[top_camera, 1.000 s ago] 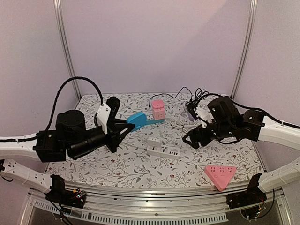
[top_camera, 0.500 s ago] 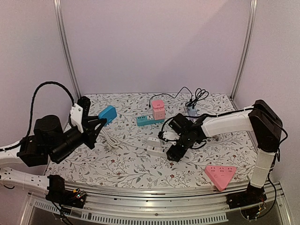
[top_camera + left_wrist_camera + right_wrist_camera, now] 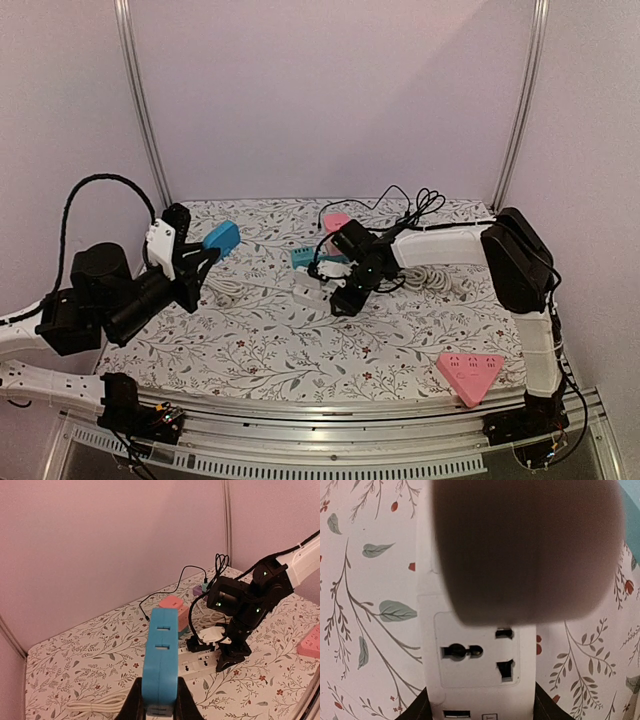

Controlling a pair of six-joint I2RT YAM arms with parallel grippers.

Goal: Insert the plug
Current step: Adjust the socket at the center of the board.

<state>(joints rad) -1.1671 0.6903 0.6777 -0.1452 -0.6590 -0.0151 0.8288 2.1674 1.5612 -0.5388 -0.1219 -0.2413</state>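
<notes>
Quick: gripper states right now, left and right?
Left gripper: closed, holding the blue strip.
Right gripper: half open around the white strip, fingers against its sides.

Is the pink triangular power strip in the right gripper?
No, the pink triangular power strip lies on the table, well apart from the right gripper.

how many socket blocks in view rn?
6: blue strip in the left gripper, white strip under the right gripper, teal strip and pink cube behind it, pink triangle near right, small purple one by the cables at the back. More may be hidden.
</notes>
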